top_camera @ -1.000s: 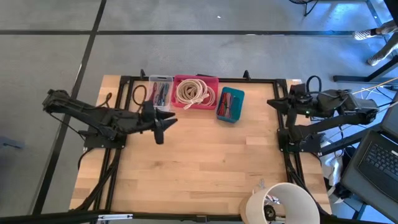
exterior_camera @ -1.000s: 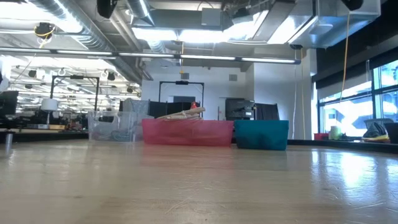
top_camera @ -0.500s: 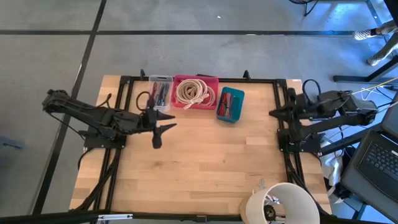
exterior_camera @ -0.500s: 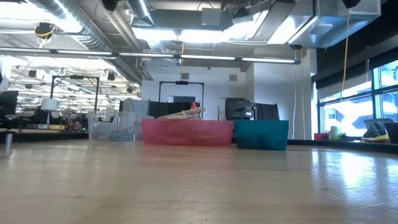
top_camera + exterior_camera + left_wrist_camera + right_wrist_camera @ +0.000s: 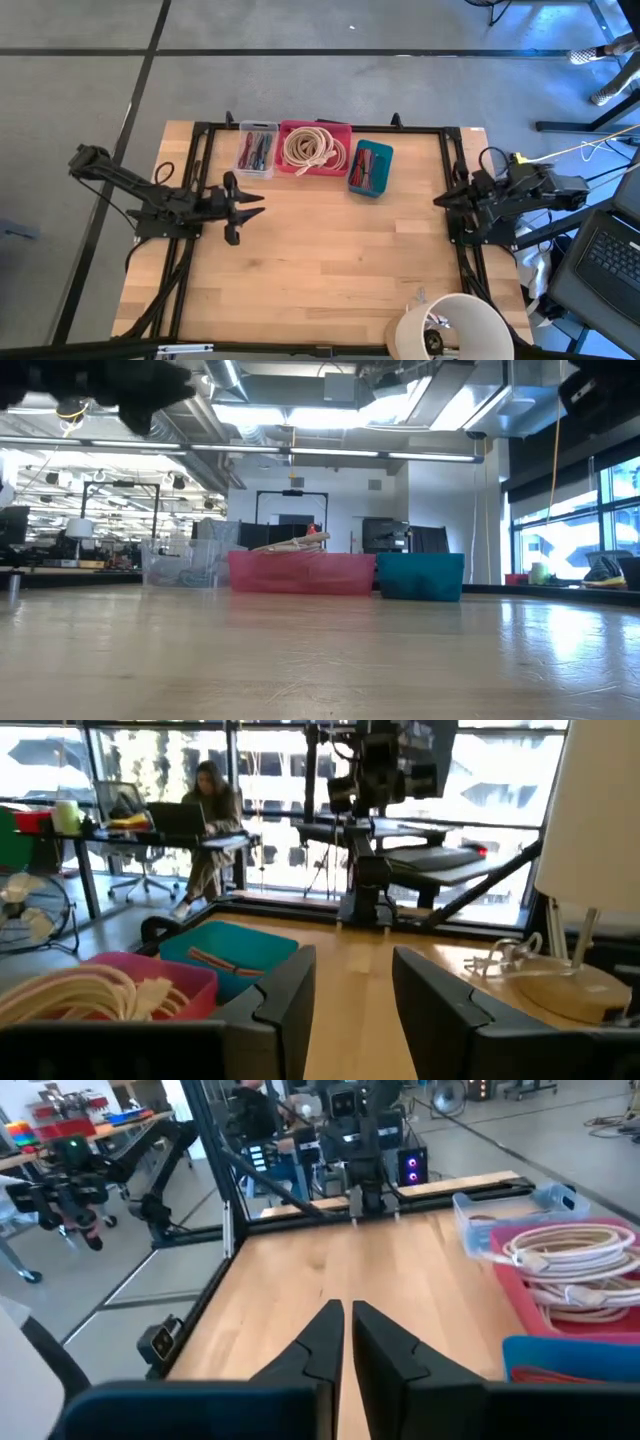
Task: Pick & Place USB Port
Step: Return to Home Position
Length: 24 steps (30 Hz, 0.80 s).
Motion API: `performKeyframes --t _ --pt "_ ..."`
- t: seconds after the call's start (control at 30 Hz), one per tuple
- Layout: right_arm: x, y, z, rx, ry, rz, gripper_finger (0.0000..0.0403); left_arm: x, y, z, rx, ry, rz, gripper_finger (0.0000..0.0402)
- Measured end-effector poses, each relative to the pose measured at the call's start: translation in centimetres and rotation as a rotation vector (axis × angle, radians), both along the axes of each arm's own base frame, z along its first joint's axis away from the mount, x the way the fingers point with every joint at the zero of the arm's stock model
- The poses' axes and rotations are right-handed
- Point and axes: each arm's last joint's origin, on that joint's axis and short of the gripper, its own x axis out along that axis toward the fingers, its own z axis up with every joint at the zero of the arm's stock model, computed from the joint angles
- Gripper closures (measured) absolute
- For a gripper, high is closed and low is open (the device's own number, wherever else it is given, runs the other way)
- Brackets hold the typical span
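Both arms have drawn back within the last 1 s. The left pincer (image 5: pixel 243 207), which was near the transparent bin (image 5: pixel 272 128), now sits slightly closer to its own base and still near that bin. Its 2 fingers are spread with nothing between them. The right pincer (image 5: pixel 442 199) has folded in toward the edge of the counter (image 5: pixel 330 270); its fingers are pressed nearly together and hold nothing. I judge the homing move almost done, with no picking left, since every cable in view, save a white cord by a lamp, lies in a bin.

From the left pincer the transparent bin is nearest, the pink bin (image 5: pixel 345 130) next past it, and the blue bin (image 5: pixel 365 190) farthest. From the right pincer that order reverses, and all 3 stand well clear of it. A pale coiled cable (image 5: pixel 310 148) fills the pink bin, and darker and reddish cables lie in the other 2.

Only the high view gives both arms whole. The low view shows the 3 bins in a row, plus dark blurs at its top corners that were absent 0.5 s ago; I take these for the arms swinging into frame. The left wrist view shows the wide finger gap that the high view also shows. It also shows a person (image 5: pixel 207 815) seated at a desk beyond the counter and a white lamp (image 5: pixel 600 810). The right wrist view shows the narrow slit between that pincer's fingers.
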Motion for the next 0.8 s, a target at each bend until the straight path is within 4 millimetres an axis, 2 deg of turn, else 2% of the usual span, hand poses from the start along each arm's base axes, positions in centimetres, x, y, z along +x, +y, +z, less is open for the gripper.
performKeyframes --t 0.1,0.23,0.37,0.43,0.57,0.8 --pt "-0.2 -0.1 -0.4 0.023 -0.02 -0.003 0.0372 -0.6 0.3 -1.9 -0.024 -0.038 0.005 0.0274" --pt "-0.3 -0.2 0.8 0.121 -0.112 -0.044 0.0372 -1.1 0.6 -3.6 -0.066 -0.032 -0.018 0.0274" --pt "0.3 0.0 1.8 -0.059 -0.233 -0.005 0.0372 -1.2 1.2 -5.2 -0.068 0.017 0.017 0.0274" --pt "0.3 -0.1 2.0 -0.135 -0.264 -0.043 0.0372 -1.2 1.8 -5.8 -0.067 0.028 0.048 0.0274" --pt "0.3 -0.3 2.2 -0.204 -0.289 -0.118 0.0372 -1.2 2.6 -6.0 -0.049 0.037 0.024 0.0274" --pt "0.3 -0.4 1.8 -0.19 -0.247 -0.129 0.0372 -1.0 4.1 -6.6 -0.014 0.103 0.013 0.0274"
